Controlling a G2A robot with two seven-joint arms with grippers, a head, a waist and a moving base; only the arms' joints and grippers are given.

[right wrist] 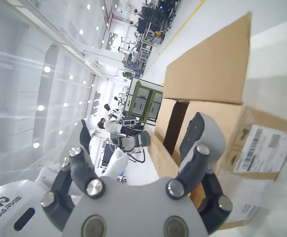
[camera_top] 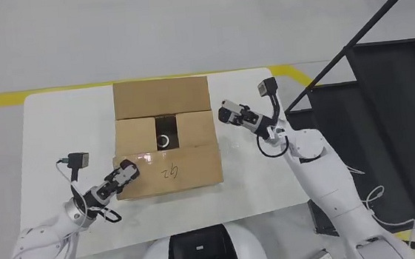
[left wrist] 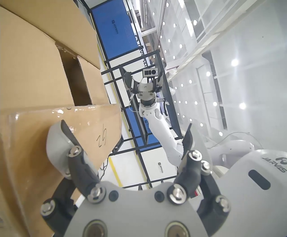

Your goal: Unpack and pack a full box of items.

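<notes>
Between the two sets of jaws, cardboard box [camera_top: 196, 171] is sitting, top flaps part-open; left gripper [camera_top: 127, 169] is holding jaws apart at its near flap; right gripper [camera_top: 227, 113] is hovering beside it, jaws apart.

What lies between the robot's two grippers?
The cardboard box sits between the left gripper and the right gripper, one at either side of it. The top view shows this.
</notes>
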